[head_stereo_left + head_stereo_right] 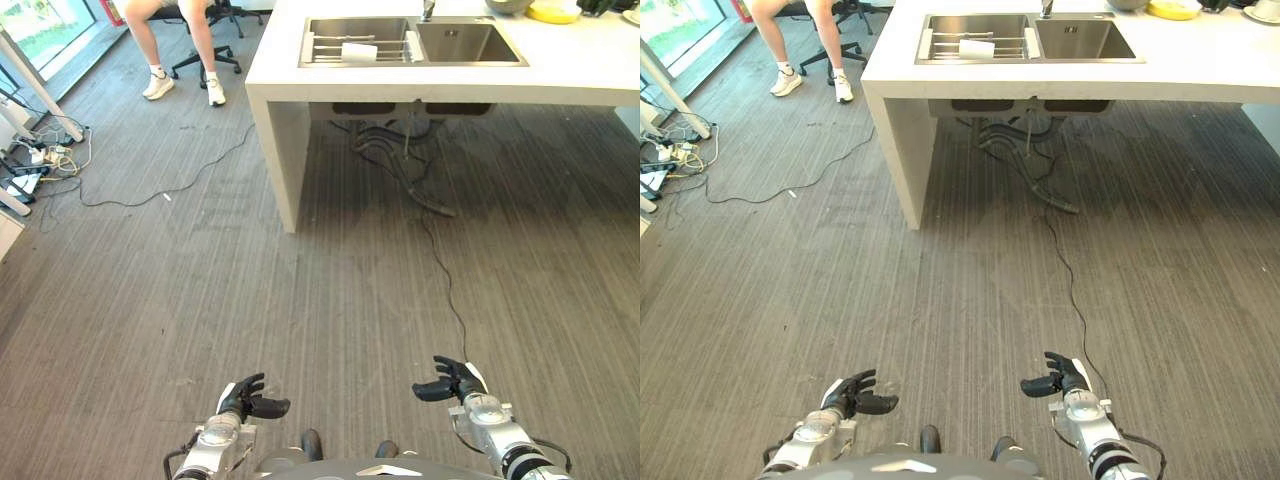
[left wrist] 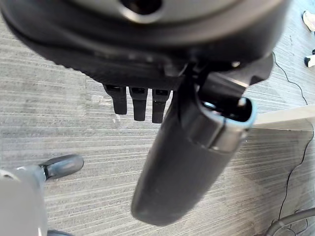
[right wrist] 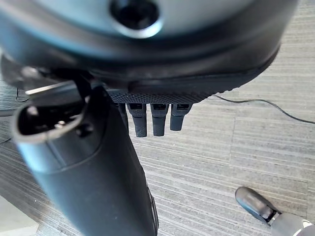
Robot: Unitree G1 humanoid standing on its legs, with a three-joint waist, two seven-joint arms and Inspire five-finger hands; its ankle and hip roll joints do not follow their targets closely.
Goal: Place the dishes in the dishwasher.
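A white counter (image 1: 560, 70) stands at the far side with a steel double sink (image 1: 465, 42) set in it. A white dish (image 1: 360, 52) lies on a wire rack in the sink's left basin. A yellow dish (image 1: 553, 12) and a grey bowl (image 1: 508, 5) sit on the counter behind the sink. My left hand (image 1: 250, 398) and right hand (image 1: 450, 382) hang low over the grey floor, far from the counter. Both are open, with relaxed fingers (image 2: 139, 103) and nothing in them. The right hand's fingers (image 3: 157, 120) point at bare floor.
A person (image 1: 180, 50) sits on an office chair at the far left. Loose cables (image 1: 150, 190) trail across the floor at the left, and another cable (image 1: 440, 260) runs from under the sink towards me. The counter's white leg (image 1: 285, 160) stands ahead, left of centre.
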